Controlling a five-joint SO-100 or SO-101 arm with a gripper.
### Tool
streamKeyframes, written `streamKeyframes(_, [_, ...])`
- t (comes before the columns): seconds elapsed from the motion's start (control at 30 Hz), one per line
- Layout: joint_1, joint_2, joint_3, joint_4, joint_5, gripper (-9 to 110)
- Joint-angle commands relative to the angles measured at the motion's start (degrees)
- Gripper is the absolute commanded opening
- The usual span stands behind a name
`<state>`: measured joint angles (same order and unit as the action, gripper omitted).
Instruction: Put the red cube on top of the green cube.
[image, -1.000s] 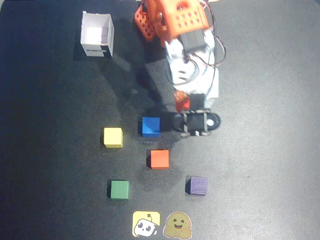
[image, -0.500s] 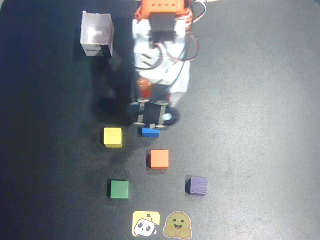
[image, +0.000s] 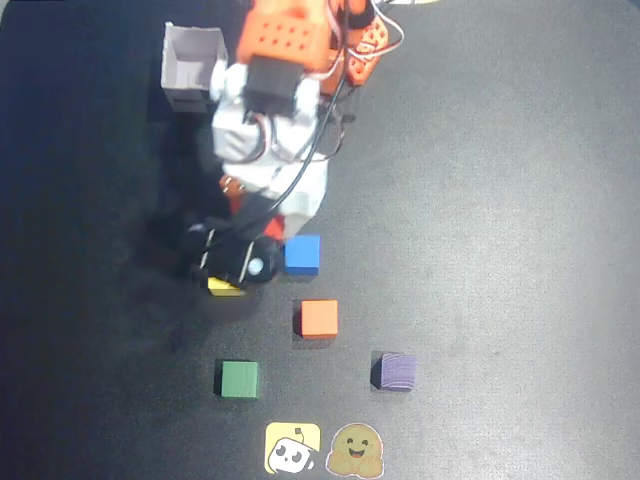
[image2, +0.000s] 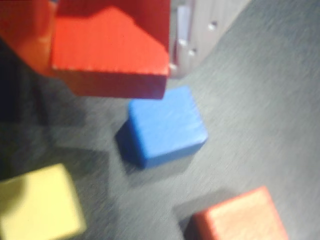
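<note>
In the wrist view my gripper (image2: 107, 67) is shut on the red cube (image2: 110, 47). An orange finger (image2: 22, 37) presses its left side and a white finger (image2: 182, 42) its right, and the cube hangs above the mat. Seen from overhead, the gripper (image: 232, 255) hovers over the yellow cube (image: 224, 288), and the arm covers the jaws. The dark green cube (image: 239, 380) rests on the mat below the gripper in that view, apart from it. It does not show in the wrist view.
Around the gripper lie a blue cube (image: 302, 254) (image2: 162, 125), an orange cube (image: 319, 318) (image2: 240, 215) and a purple cube (image: 394, 371). A white open box (image: 190, 68) stands at the top left. Two stickers (image: 322, 449) lie at the bottom edge of the dark mat.
The arm has swung left across the overhead view, from right of the blue cube, over it, to above the yellow cube, with the red cube still held. The cubes on the mat stayed put.
</note>
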<state>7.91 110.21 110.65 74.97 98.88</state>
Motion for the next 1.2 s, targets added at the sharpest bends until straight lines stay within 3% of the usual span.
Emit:
streamKeyframes(0.0, [0.6,-2.5,-5.4,-0.1,-0.6,8])
streamKeyframes(0.2, [1.4,-9.1,-11.2,-0.1,0.5,8])
streamKeyframes(0.5, [1.6,-17.4,-19.0,3.8,11.3,8])
streamKeyframes(0.8, [3.0,-21.4,-24.3,2.2,-9.5,8])
streamKeyframes(1.17, [3.2,-35.9,-43.0,11.0,-17.1,8])
